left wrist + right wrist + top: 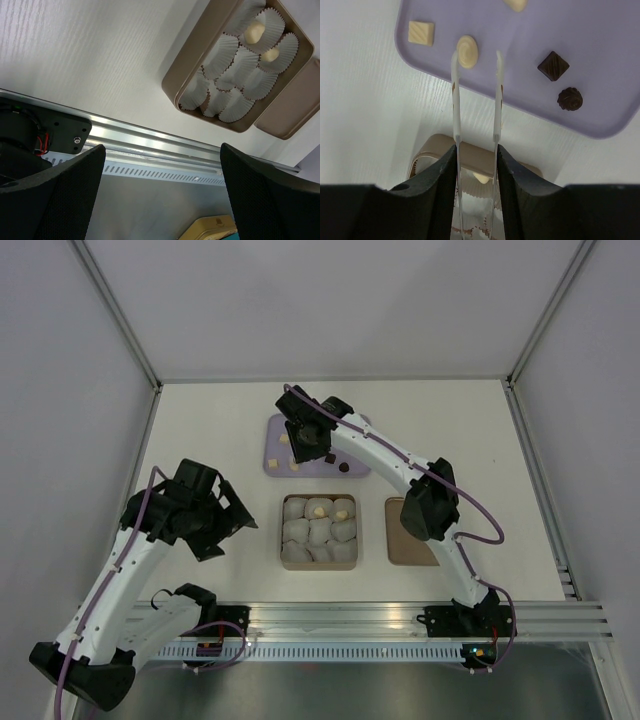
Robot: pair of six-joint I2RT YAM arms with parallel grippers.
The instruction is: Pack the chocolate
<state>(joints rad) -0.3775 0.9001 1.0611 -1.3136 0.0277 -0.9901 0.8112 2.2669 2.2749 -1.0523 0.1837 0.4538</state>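
Chocolate (pixel 467 51), a round pale piece on the purple tray (pixel 600 45), sits at the tips of white plastic tongs (pixel 455 100) gripped by the right pincer (pixel 476 155); squeeze next

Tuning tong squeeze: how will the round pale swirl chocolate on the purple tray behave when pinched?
Round pale chocolate looks rigid and small, so probably light. Its curved rim may slip sideways between the thin tongs. Lying flat on the smooth purple tray, it will likely slide, not roll, if nudged.
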